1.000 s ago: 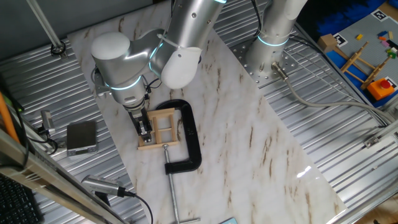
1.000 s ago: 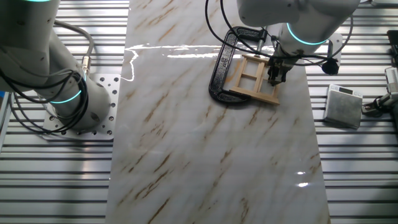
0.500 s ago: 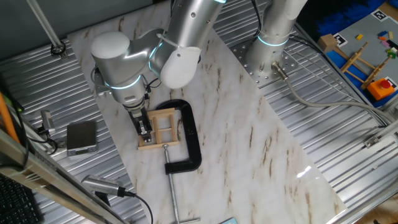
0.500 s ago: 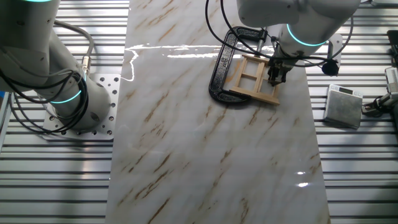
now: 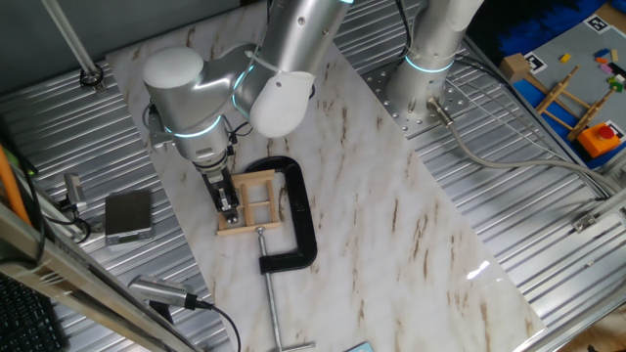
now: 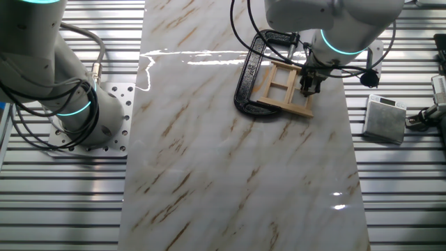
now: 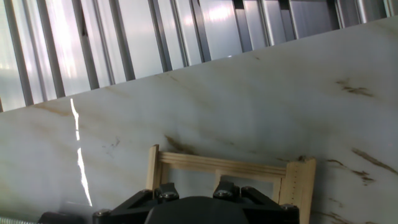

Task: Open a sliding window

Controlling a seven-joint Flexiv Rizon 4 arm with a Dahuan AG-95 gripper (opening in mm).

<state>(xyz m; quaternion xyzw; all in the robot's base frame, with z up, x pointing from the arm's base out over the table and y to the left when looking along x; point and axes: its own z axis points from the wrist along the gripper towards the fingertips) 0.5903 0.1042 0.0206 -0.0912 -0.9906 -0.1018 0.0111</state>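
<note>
The sliding window point(image 5: 258, 201) is a small light-wood frame with crossbars, lying flat on the marble board and held by a black C-clamp point(image 5: 299, 220). It also shows in the other fixed view point(image 6: 284, 88) and in the hand view point(image 7: 230, 165), where its far rail and two side posts show. My gripper point(image 5: 229, 206) points straight down with its narrow black fingers close together, tips on the window's left side. In the other fixed view the gripper point(image 6: 306, 88) stands over the frame's right part. In the hand view the two fingertips show at the bottom.
The C-clamp point(image 6: 245, 78) wraps the window's far side, and its screw handle point(image 5: 269, 293) runs toward the board's front edge. A grey box point(image 5: 128, 215) lies on the ribbed metal table left of the board. The arm's base point(image 5: 421, 83) stands at the back.
</note>
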